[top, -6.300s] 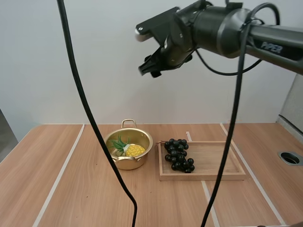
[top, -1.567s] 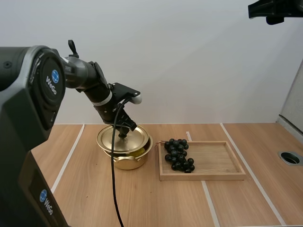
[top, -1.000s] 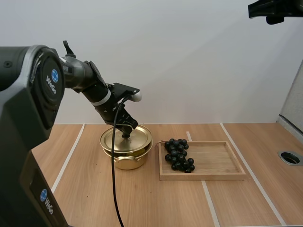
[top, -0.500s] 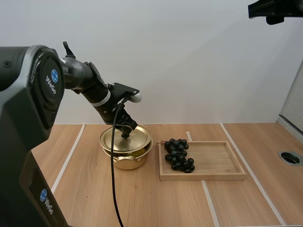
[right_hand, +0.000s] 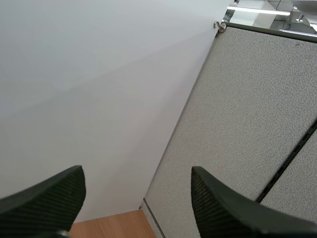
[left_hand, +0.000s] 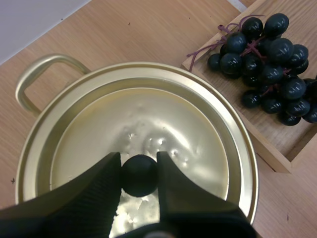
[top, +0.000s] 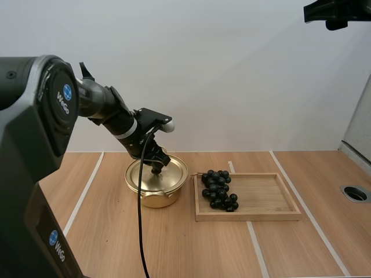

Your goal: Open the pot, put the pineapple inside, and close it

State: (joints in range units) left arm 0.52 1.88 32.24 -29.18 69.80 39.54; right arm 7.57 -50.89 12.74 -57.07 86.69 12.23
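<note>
Two left fingers [left_hand: 96, 186] around lid knob [left_hand: 139, 174], pot [top: 152, 198] interior hidden.

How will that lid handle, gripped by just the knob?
Probably light: the lid looks like thin, faintly dimpled metal. May swivel or slip, since the left gripper pinches only its small round knob. Looks stiff, so should seat flat on the pot.

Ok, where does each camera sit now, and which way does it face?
High view: behind and above the bases, facing forward-down over the table; left gripper at the pot.
Left wrist view: on the left arm, facing down at the lid; its fingers pinch the knob.
Right wrist view: on the raised right arm, facing off the work; right gripper open.
Shared: lid and grapes, high and left wrist.
</note>
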